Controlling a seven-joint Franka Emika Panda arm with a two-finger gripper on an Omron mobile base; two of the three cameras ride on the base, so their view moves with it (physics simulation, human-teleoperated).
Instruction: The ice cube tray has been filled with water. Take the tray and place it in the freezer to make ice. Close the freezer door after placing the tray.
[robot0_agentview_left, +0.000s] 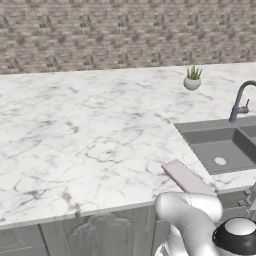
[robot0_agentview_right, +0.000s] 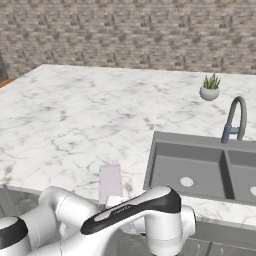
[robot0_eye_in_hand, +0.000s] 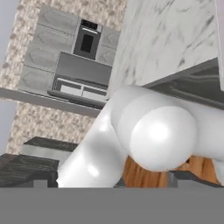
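Lying flat on the marble worktop (robot0_agentview_left: 75, 130), the ice cube tray (robot0_agentview_left: 186, 177) rests at the front edge, just left of the sink (robot0_agentview_left: 220, 147).

The grey sink has two basins; both look dry and hold nothing, each with a round drain. A curved faucet (robot0_agentview_right: 234, 121) stands behind it, and a small potted plant (robot0_agentview_right: 210, 88) sits further back. The hand is folded low below the worktop edge, looking across the room; its jaws stand wide and hold nothing. The tray lies apart from it, untouched.
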